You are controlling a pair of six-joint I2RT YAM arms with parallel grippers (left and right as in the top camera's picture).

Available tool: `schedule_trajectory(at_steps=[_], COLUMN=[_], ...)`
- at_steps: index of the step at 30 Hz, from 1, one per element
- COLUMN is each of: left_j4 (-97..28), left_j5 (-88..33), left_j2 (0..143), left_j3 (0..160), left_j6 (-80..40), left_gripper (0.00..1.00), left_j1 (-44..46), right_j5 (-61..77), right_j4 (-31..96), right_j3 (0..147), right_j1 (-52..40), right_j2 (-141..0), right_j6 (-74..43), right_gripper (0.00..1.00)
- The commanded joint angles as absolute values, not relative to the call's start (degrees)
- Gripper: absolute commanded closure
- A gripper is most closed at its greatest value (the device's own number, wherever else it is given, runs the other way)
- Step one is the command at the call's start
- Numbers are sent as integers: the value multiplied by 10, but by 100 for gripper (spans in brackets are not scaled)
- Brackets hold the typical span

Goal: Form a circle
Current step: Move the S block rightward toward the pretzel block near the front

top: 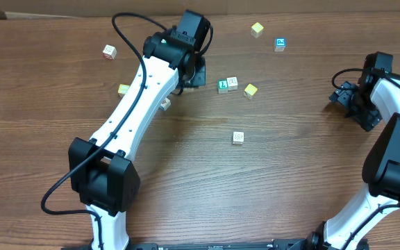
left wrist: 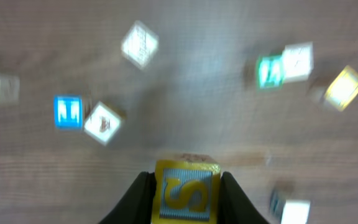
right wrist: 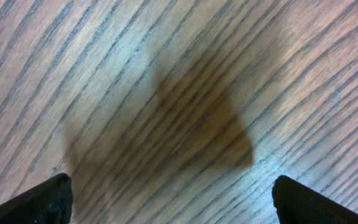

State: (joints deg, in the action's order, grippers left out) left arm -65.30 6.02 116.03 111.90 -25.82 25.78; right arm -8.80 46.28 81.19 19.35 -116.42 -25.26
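The wooden table (top: 290,180) carries both arms: the left arm (top: 134,114) stretches toward the far middle, and the right arm (top: 394,132) is folded at the right edge. The right gripper (right wrist: 171,186) hangs over bare wood, its fingers spread wide with nothing between them. The left gripper (left wrist: 185,180) is narrowed on a yellow S cube (left wrist: 187,193), pinched between its fingers. The other cubes lie loose, with no ring formed yet. A green cube (top: 223,86) touches a white cube (top: 232,82) just right of the left gripper, with a yellow cube (top: 251,90) near them. A second white cube (top: 238,137) sits nearer the front. A blue cube (top: 280,44) and a far yellow cube (top: 257,29) lie at the far side, well apart from a left white cube (top: 109,51)
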Motion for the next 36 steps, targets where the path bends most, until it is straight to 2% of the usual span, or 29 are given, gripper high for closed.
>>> schedule_trajectory(at_steps=[1,13,36], left_j4=[-707,-695,-609], left_j5=[18,19,18], left_j2=[1182,1249,1325], left_j3=[1117,1117,1116], left_j6=[-253,-253,-253], left_gripper=[84,81,84], left_j1=[271,325,374], right_j5=[-90,-90,-90], right_j4=[461,461,461], right_j3=[810,810,810], right_j1=[193,193,193], right_j2=[-1149,-1149,-1149], right_j6=[-255,-255,-255], right_gripper=[0,0,0])
